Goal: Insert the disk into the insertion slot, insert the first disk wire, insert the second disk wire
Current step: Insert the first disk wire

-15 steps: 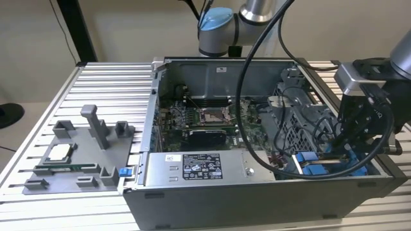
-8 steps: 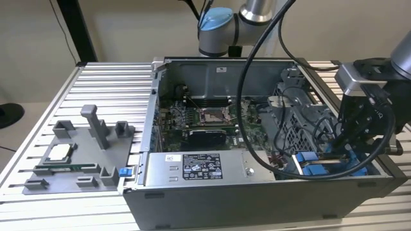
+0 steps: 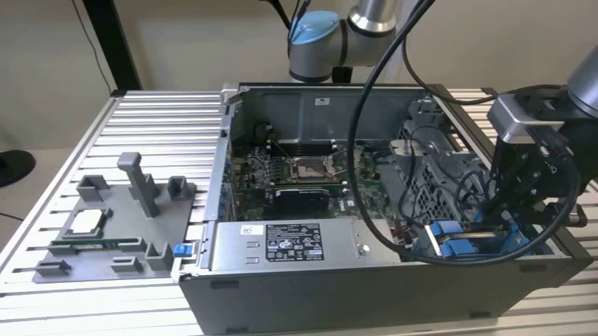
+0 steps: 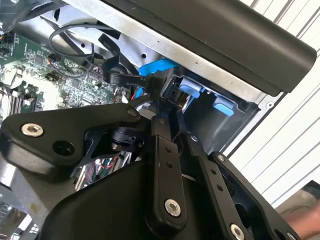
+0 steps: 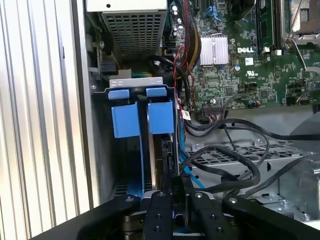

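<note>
The gripper (image 4: 153, 89) sits nearest both wrist cameras. Its two black fingers (image 4: 165, 165) are drawn close together, clenched on the small dark plug at the end of the blue disk wire (image 4: 156, 66). Just beyond the fingertips, in the first wrist view, the disk (image 5: 159, 155) stands on edge inside the insertion slot (image 5: 136, 81). Its blue carrier runs along its side, and two blue tabs (image 5: 161, 117) sit side by side at its far end. The gripper (image 5: 176, 184) hovers right at the disk's near end, with the thin blue wire trailing beside it. Next to the slot, loose black cables (image 5: 235, 165) loop over a grey perforated drive cage (image 5: 280, 150). Past the tabs comes the vented end of the power-supply box (image 5: 132, 30). Beside that lies the green motherboard (image 5: 240, 75), which carries a ribbed silver heat sink (image 5: 214, 50). In the exterior view, the arm (image 3: 374, 17) comes over the back of the open grey computer case (image 3: 374, 287). The gripper hangs down into the case's front corner on the exterior view's right, right at the blue tabs. The case stands on a slatted aluminium table (image 3: 159, 126). A grey fixture tray (image 3: 94, 245) lies on that table to the exterior view's left, apart from the case.
</note>
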Motion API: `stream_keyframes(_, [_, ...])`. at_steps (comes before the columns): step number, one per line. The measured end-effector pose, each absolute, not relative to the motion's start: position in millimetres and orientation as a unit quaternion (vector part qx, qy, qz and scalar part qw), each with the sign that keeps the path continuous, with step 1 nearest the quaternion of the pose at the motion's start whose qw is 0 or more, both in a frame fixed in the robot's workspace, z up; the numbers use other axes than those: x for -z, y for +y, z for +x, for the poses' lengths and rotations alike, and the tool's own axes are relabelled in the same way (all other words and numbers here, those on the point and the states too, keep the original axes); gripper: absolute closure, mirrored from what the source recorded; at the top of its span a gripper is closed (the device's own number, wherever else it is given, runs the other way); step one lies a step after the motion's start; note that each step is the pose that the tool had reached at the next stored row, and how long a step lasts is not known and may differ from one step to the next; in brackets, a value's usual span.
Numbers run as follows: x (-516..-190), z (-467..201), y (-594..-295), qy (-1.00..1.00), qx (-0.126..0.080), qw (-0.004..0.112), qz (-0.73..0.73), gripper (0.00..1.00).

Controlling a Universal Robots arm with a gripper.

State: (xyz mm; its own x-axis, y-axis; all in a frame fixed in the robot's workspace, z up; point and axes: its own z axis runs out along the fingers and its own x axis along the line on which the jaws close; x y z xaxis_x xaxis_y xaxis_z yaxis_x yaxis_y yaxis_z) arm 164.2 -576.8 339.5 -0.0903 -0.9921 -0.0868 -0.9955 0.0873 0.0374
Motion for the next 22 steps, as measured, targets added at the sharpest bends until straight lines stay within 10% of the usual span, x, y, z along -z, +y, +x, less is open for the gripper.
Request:
stream_keyframes(11, [-330.9,164.2,-576.7,0.728,-0.043,0.019,-0.684,1.00])
stream_keyframes(12, [-332.0,164.2,-576.7,0.728,-0.044,0.020,-0.684,0.00])
stream_keyframes(22, [-377.5,163.7,-576.7,0.728,-0.043,0.019,-0.684,0.00])
